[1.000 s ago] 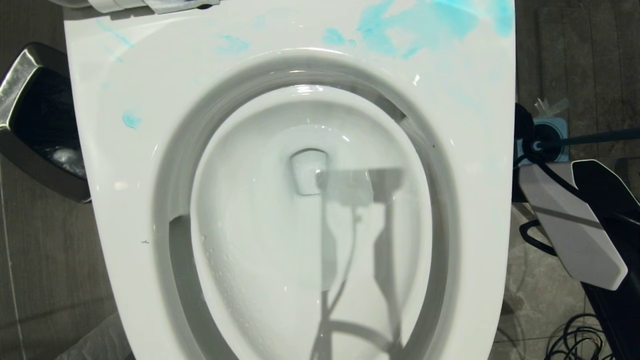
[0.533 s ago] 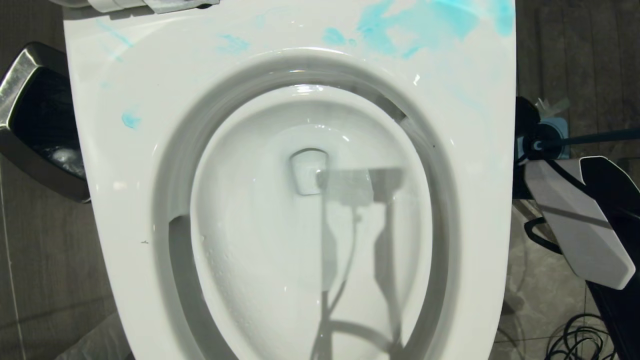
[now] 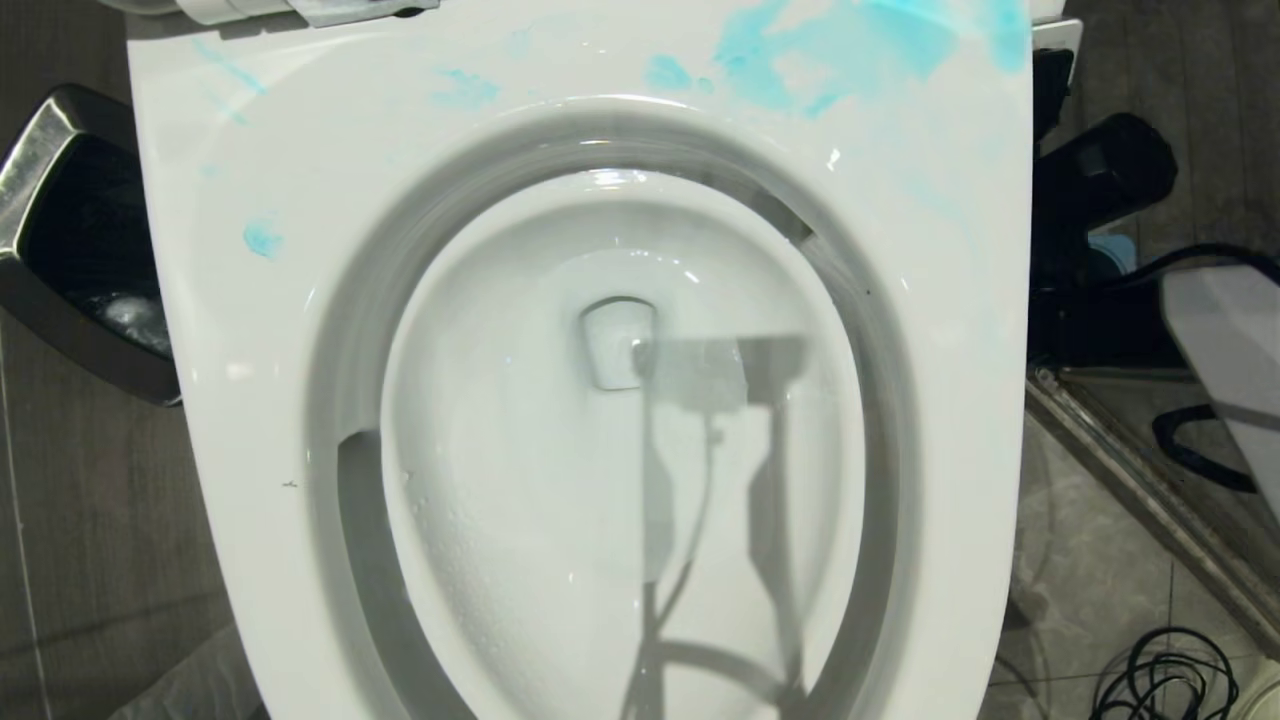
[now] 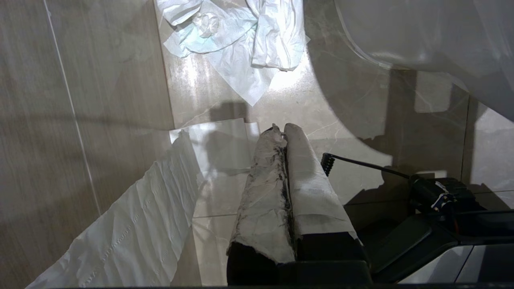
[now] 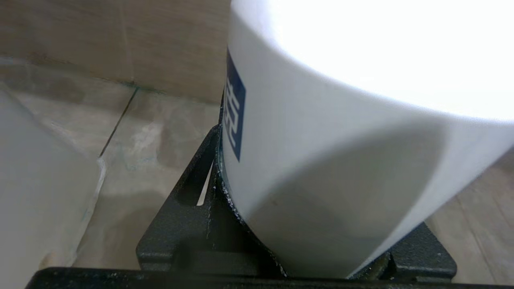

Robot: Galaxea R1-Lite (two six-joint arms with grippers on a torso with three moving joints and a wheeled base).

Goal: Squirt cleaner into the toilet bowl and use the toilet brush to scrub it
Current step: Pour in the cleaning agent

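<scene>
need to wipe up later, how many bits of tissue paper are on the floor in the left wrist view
2: a crumpled tissue by the toilet bowl, a flat sheet beside the left gripper. More may be hidden.

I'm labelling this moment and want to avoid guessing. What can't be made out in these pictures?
1. Long dark-blue toilet brush: appears in no view.
2. White cylindrical container with blue label: right wrist view, its top is cut off by the edge and washed out by glare.
3. Chrome-rimmed square waste bin: head view, cut off by the left edge, contents too dark to tell.
</scene>
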